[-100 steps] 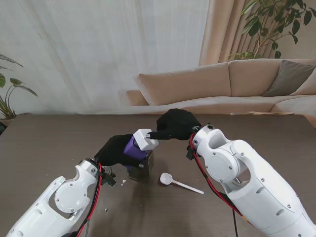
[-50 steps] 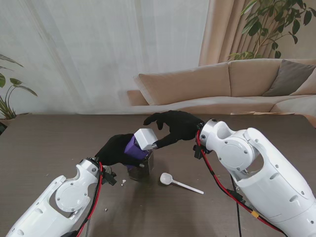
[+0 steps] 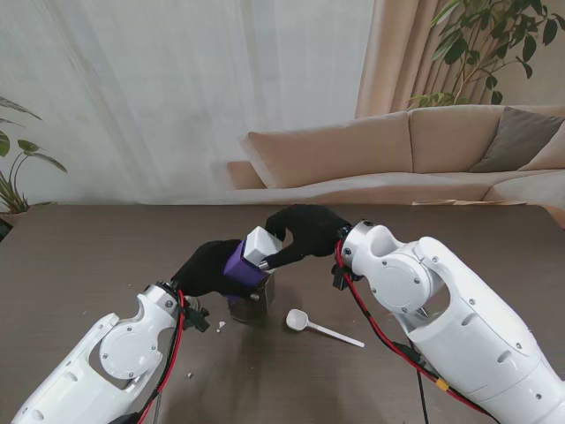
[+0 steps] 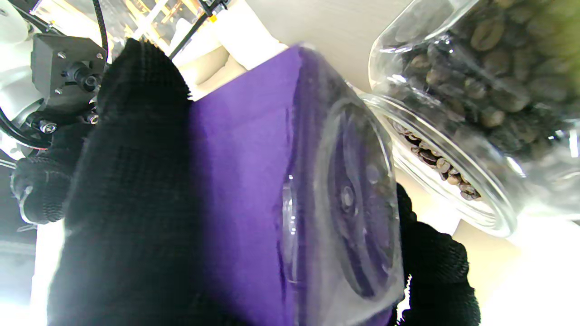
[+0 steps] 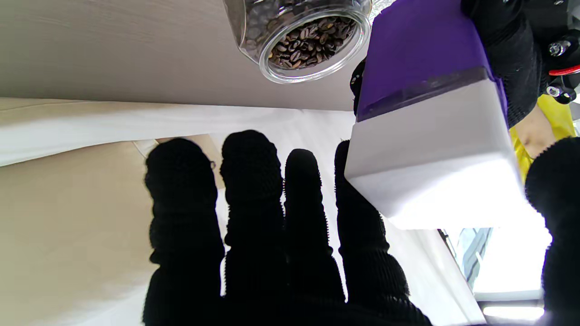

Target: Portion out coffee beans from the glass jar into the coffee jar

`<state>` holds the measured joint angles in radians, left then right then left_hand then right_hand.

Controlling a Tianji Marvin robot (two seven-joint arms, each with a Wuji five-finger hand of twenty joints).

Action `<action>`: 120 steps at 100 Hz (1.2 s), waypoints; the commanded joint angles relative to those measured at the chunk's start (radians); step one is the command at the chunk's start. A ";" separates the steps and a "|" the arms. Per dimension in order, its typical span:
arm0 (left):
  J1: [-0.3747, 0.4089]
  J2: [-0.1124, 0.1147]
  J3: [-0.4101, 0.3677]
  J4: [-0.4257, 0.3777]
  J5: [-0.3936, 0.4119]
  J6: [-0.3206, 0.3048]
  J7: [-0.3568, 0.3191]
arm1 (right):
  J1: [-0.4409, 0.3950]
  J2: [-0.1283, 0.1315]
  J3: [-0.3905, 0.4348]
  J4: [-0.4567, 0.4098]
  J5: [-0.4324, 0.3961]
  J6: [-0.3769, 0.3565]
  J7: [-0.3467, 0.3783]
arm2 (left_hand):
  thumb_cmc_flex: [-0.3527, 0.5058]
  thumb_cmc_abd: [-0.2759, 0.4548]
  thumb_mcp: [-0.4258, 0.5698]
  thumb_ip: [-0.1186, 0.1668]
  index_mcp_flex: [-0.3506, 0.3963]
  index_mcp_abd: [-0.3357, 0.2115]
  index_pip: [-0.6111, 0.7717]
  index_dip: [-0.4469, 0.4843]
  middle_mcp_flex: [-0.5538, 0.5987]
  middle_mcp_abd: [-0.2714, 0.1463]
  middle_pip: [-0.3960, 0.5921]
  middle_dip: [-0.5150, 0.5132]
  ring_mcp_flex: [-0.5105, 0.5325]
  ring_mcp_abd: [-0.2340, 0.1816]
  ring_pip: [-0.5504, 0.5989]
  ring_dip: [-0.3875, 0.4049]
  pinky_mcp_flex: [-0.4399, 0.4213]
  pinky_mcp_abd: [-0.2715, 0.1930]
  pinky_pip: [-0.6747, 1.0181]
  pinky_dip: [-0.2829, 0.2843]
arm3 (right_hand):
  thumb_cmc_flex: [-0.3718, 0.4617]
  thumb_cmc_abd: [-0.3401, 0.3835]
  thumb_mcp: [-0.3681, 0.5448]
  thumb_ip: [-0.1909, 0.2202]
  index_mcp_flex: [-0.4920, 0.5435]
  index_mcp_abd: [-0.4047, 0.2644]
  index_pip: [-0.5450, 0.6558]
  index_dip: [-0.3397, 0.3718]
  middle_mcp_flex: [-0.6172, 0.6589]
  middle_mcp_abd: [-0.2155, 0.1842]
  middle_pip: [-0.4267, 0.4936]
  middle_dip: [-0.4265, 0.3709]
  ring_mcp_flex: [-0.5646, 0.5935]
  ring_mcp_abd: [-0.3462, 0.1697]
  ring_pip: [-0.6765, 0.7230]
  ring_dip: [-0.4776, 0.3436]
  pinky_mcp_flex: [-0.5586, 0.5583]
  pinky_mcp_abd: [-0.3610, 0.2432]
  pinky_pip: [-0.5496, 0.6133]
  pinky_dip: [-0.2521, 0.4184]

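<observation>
The coffee jar [image 3: 240,264], a purple square container with a white lid [image 3: 259,246], is held tilted above the middle of the table [image 3: 79,256]. Its long axis runs from the near left up toward the far right, with the lid end pointing at the right hand. No label or writing can be read on it in any view.

The left hand [image 3: 210,269] is wrapped around the purple body, the black-gloved fingers [image 4: 131,190] closed along its side. The right hand [image 3: 305,234] meets the lid from the far right: in the right wrist view the thumb [image 5: 555,203] is on one side of the white cap and the four fingers [image 5: 358,217] are on the other, held straight and not closed around it.

Directly beneath the coffee jar, the glass jar [image 3: 254,300] stands upright on the table, open-mouthed and holding coffee beans [image 5: 306,43].

A white spoon [image 3: 318,327] lies on the table just to the right of the glass jar, bowl toward it. A few small crumbs [image 3: 221,326] lie to the jar's left.
</observation>
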<state>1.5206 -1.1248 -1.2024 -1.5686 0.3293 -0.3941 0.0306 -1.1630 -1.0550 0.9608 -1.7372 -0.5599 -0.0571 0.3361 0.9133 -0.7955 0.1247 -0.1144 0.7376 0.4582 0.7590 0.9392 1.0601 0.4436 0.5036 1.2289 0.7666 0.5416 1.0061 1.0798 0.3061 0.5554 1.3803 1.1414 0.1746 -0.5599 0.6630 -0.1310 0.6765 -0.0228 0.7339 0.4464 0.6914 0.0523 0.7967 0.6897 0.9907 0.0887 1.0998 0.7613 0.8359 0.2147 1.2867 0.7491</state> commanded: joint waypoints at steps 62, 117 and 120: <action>0.009 -0.005 -0.005 -0.015 -0.001 0.010 -0.011 | -0.044 -0.012 0.020 -0.029 0.002 0.024 -0.016 | 0.378 0.575 0.388 0.037 0.062 -0.110 0.162 0.061 0.078 -0.033 0.109 0.034 0.063 0.046 0.150 0.028 -0.042 -0.066 -0.008 0.008 | -0.112 0.000 0.058 0.006 -0.524 0.087 -0.176 -0.156 -0.197 -0.001 -0.016 -0.051 -0.113 0.044 -0.066 -0.010 -0.409 0.034 -0.028 0.020; -0.015 -0.007 0.022 -0.003 -0.023 -0.004 -0.015 | -0.073 -0.048 -0.029 0.000 0.171 0.003 -0.119 | 0.378 0.575 0.388 0.036 0.062 -0.109 0.161 0.062 0.077 -0.033 0.109 0.034 0.064 0.046 0.151 0.029 -0.040 -0.064 -0.007 0.008 | 0.040 -0.075 0.061 0.050 -0.272 -0.216 -0.050 0.156 -0.343 0.123 -0.184 -0.310 -0.281 0.219 -0.770 -0.379 -0.394 0.193 -0.286 -0.081; -0.016 -0.007 0.023 -0.002 -0.024 -0.005 -0.015 | -0.073 -0.049 -0.033 0.004 0.173 0.003 -0.125 | 0.378 0.575 0.388 0.036 0.063 -0.109 0.162 0.062 0.078 -0.033 0.110 0.034 0.064 0.046 0.151 0.029 -0.040 -0.064 -0.007 0.008 | 0.057 -0.081 0.062 0.053 -0.262 -0.211 -0.041 0.161 -0.337 0.122 -0.182 -0.310 -0.277 0.219 -0.769 -0.379 -0.389 0.192 -0.285 -0.081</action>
<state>1.5077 -1.1254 -1.1817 -1.5698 0.3108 -0.3927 0.0314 -1.2272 -1.0903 0.9390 -1.7456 -0.3973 -0.0513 0.2091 0.9132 -0.7877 0.1247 -0.1144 0.7354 0.4629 0.7590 0.9392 1.0601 0.4438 0.5036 1.2288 0.7666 0.5416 1.0067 1.0798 0.3061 0.5554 1.3805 1.1414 0.2013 -0.6012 0.7085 -0.1051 0.3955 -0.2104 0.6670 0.5813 0.3383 0.1571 0.6094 0.3938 0.7082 0.2901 0.3418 0.3926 0.8346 0.3694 1.0136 0.6793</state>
